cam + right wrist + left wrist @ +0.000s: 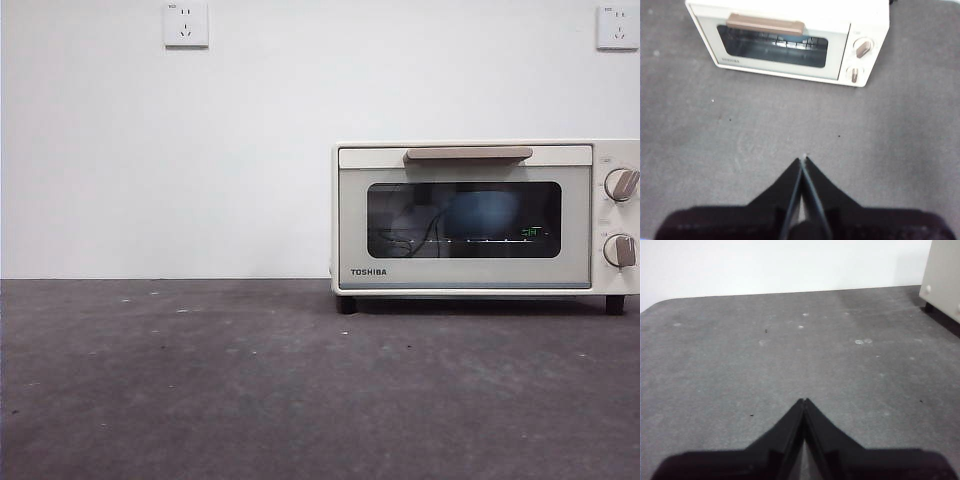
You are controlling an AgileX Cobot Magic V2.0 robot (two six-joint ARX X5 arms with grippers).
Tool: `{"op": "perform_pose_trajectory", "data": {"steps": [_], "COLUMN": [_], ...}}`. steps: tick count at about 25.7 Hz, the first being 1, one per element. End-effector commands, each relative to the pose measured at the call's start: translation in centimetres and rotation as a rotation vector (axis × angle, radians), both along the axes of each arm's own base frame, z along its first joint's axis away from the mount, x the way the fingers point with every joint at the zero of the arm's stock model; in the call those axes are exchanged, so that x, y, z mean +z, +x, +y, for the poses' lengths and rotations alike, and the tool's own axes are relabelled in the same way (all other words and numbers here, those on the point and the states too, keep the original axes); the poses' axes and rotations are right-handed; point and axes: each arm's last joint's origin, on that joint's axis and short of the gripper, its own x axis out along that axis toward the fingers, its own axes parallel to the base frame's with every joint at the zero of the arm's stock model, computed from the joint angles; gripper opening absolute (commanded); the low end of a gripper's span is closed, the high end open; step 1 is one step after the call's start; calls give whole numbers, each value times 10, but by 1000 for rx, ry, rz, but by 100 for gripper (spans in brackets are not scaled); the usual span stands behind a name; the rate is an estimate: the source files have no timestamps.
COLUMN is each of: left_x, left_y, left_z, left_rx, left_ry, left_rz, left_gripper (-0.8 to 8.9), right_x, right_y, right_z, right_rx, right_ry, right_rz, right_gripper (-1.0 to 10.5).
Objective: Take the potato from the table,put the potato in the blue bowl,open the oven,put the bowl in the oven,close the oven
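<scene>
The bowl [483,215] shows as a blue shape behind the glass of the oven [470,220], whose door is shut with the handle [468,154] level along its top edge; the potato cannot be seen. The oven stands on the bench [200,380] at about 12 o'clock from the right tool [803,162] — the nearer one, jaws pressed together and empty. The left tool [803,402], also closed on nothing, has only the oven's corner at 2 o'clock — the task looks done.
</scene>
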Motion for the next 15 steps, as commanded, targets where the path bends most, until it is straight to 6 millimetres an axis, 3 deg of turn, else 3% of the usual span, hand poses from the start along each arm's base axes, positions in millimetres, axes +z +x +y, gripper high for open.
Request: {"op": "perform_pose_trajectory", "data": {"steps": [1,6,15], "left_x": [-3,-2,-3], "left_y": [0,1,1], "left_z": [0,0,0], "left_rx": [4,-2,-1], "left_ry": [-16,-20,-21], "left_rz": [5,-1,2], "left_gripper": [-4,-4,-4], "right_x": [-5,-14,-50], "right_y": [14,42,138], "right_z": [4,11,37], "right_rx": [-7,-7,-7], "right_ry": [-15,-39,-77], "right_rz": [64,151,293], "right_gripper": [-1,-1,-1]}}
